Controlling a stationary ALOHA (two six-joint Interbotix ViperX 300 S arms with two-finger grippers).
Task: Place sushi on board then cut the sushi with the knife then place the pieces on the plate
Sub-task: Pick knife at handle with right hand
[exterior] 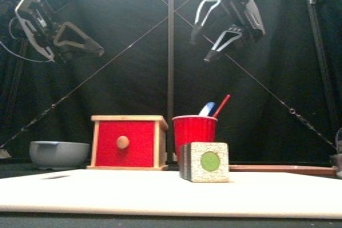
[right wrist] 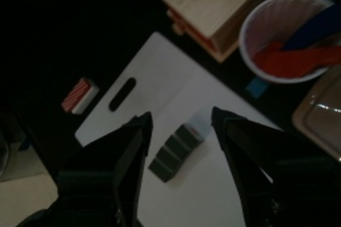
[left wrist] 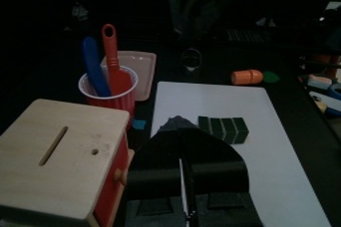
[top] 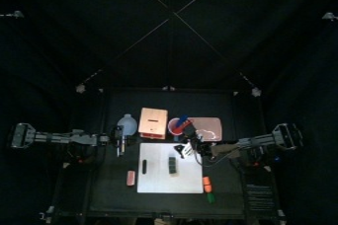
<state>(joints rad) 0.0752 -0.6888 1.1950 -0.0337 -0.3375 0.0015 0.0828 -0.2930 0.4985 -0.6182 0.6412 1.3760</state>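
The dark green sushi roll (top: 175,167) lies on the white cutting board (top: 156,160); in the front view its end (exterior: 205,162) faces me. The red cup (top: 179,125) behind the board holds a blue knife (left wrist: 91,60) and a red knife (left wrist: 112,47). The pink plate (top: 208,127) sits to the right of the cup. My right gripper (right wrist: 182,119) hangs open above the board, with the roll (right wrist: 177,153) below and between its jaws. My left gripper (left wrist: 184,136) is shut and empty, hovering over the board's left edge, short of the roll (left wrist: 224,128).
The wooden box (top: 153,122) with its red drawer stands left of the cup, and the blue-grey bowl (top: 126,125) left of that. A pink toy (top: 130,178) lies left of the board. An orange toy (top: 208,183) and a green one (top: 208,195) lie to its right.
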